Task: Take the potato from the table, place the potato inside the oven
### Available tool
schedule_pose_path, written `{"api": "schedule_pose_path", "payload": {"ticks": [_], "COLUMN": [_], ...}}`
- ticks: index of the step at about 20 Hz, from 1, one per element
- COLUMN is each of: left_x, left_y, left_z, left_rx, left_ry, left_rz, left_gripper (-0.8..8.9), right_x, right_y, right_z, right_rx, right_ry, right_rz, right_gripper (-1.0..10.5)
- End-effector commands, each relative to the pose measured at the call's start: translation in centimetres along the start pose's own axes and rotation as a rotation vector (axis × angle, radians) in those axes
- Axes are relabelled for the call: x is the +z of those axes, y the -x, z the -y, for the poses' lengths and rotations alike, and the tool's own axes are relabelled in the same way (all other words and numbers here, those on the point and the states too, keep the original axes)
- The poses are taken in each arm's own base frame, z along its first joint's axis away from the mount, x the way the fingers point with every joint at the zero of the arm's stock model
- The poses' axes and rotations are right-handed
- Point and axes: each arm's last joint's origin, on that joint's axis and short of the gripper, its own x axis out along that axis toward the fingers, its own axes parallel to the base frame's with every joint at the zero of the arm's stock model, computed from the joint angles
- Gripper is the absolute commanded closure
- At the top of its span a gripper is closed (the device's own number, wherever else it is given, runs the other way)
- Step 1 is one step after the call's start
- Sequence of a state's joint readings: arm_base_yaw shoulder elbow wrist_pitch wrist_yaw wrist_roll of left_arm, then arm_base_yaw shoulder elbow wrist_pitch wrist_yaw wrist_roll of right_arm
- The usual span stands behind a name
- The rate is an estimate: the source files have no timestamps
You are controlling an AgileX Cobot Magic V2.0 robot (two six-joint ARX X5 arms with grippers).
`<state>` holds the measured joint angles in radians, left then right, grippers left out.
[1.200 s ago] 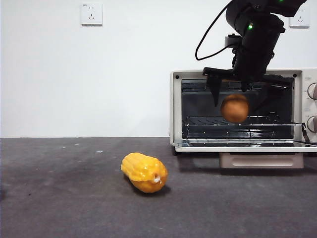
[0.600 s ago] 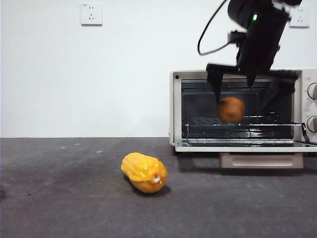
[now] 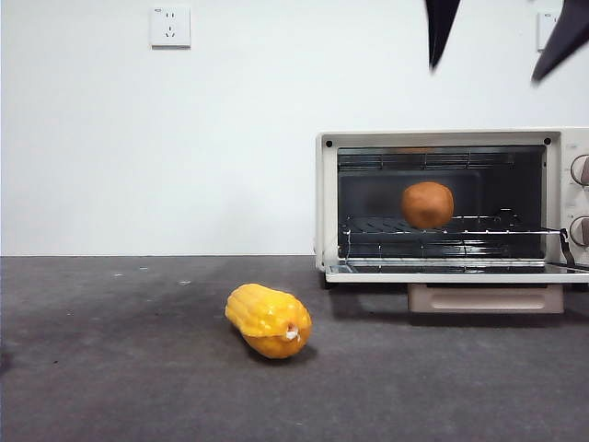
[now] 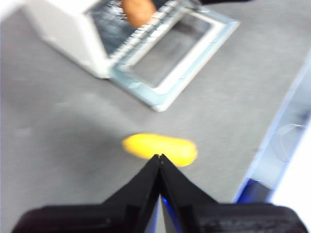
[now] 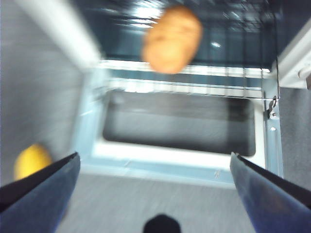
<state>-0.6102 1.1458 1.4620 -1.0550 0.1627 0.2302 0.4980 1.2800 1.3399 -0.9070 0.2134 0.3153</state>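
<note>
- The potato sits on the wire rack inside the oven, whose door lies folded down flat.
- The right gripper, jaws spread wide and empty, hangs at 12 o'clock above the oven.
- The left gripper, jaws pressed together, hovers over the table near the corn.
- The corn lies at 8 o'clock from the oven.

The left gripper has 2 matte black jaws, wedge-shaped and tapering to thin points from a broad black base. The right gripper shows 2 dark, blue-tinted pointed jaws and a rounded black nub between them.
</note>
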Motion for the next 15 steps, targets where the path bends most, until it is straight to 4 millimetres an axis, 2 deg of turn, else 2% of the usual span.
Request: {"api": "schedule_pose_path", "payload": {"ticks": [1, 4, 6, 8, 10, 11, 15], "left_x": [0.6, 1.0, 0.9, 0.4, -0.3, -0.8, -2.4], "left_y": [-3.6, -9.0, -12.7, -16.4, -19.7, -21.4, -25.0], "left_z": [-0.8, -2.5, -3.6, -4.9, -6.0, -6.5, -8.0], "left_rx": [-0.124, -0.287, -0.327, -0.319, -0.332, -0.358, -0.420], "left_ry": [0.069, 0.171, 0.242, 0.325, 0.393, 0.436, 0.560], "left_rz": [-0.048, -0.107, -0.146, -0.186, -0.215, -0.229, -0.257], "left_gripper": [8.22, 8.22, 8.22, 8.22, 8.22, 8.22, 8.22], "right_x": [-1.0, -3.3, -5.1, -6.8, -8.3, -9.2, -11.3], "right_y": [3.6, 8.9, 11.8, 14.1, 16.0, 17.0, 18.9], "right_z": [0.4, 1.8, 3.3, 4.7, 6.0, 6.7, 8.2], "right_rx": [0.016, 0.011, 0.012, 0.025, 0.049, 0.061, 0.082], "right_ry": [0.017, -0.008, -0.052, -0.118, -0.167, -0.194, -0.228], "right_rz": [0.061, 0.145, 0.187, 0.228, 0.276, 0.305, 0.362], "right_gripper": [4.1, 4.2, 4.3, 5.8, 8.2, 8.7, 8.9]}}
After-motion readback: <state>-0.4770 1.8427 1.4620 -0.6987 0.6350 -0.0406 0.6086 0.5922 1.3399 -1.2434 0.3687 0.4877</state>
